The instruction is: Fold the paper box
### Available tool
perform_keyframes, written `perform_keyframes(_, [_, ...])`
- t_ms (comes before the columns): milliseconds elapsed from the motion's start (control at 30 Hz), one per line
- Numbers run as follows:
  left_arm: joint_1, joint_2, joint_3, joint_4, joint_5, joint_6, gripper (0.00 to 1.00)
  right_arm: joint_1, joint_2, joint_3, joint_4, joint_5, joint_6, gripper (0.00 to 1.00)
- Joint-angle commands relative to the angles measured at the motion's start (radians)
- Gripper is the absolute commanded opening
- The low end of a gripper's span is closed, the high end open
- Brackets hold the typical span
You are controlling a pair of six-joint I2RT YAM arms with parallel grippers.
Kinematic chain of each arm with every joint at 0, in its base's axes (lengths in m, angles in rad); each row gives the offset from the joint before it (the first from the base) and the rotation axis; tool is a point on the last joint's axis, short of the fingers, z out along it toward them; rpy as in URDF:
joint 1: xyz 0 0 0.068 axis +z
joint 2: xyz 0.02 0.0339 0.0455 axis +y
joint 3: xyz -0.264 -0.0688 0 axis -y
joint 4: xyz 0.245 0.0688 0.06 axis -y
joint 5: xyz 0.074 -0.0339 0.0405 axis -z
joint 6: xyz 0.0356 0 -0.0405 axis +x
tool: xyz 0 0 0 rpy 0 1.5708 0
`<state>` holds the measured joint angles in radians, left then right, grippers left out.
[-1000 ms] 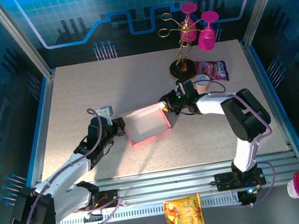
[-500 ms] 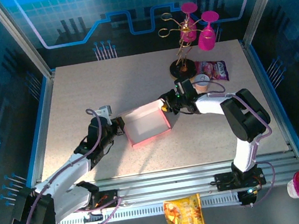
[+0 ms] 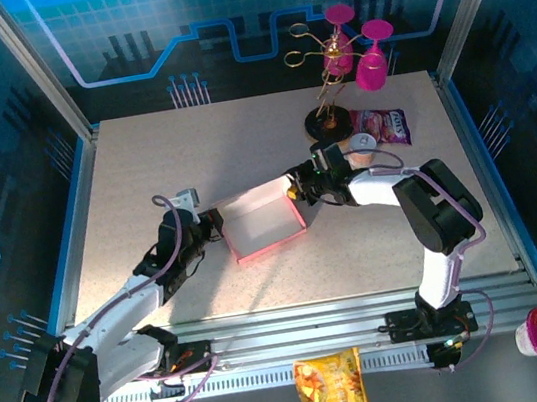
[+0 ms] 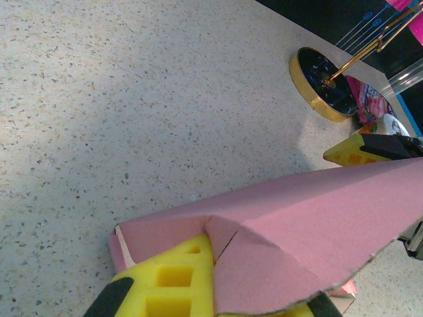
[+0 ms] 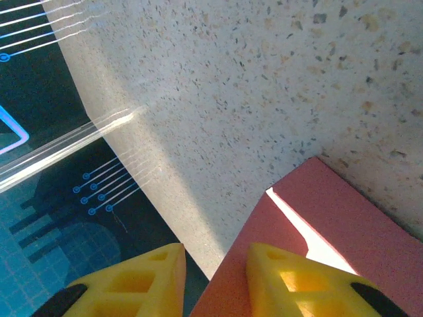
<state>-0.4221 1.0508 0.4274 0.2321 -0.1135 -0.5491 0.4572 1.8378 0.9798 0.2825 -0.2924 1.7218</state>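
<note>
Pink thin card, the paper box (image 3: 264, 224) sits as a shallow open tray in the middle of the table (image 3: 162, 166); from above, the left gripper (image 3: 214, 225) is at its left wall and the right gripper (image 3: 298, 193) at its far right corner

From the left wrist, the yellow pads (image 4: 165, 284) look pinched together on a box wall, with a flap draped over them

From the right wrist, the jaws stand slightly apart astride the wall's edge, not clamping it

I judge the card light, springy and easily creased, so hold the walls close to the folds, not the loose flaps
</note>
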Motion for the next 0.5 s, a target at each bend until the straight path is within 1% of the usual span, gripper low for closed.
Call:
perform_keyframes(0, [-0.028,0.014,0.017,0.019,0.109,-0.025,0.0,0.075,0.017,0.001,0.053,-0.092,0.051,0.33])
perform_keyframes(200, [-0.029,0.024,0.016,0.028,0.114,-0.031,0.0,0.083,0.024,-0.007,0.063,-0.074,0.081,0.34])
perform_keyframes(333, [-0.029,0.025,0.003,0.038,0.126,-0.035,0.0,0.093,0.041,-0.041,0.138,-0.063,0.128,0.34])
perform_keyframes(467, [-0.029,0.014,-0.019,0.04,0.139,-0.048,0.0,0.096,0.049,-0.063,0.168,-0.055,0.119,0.33])
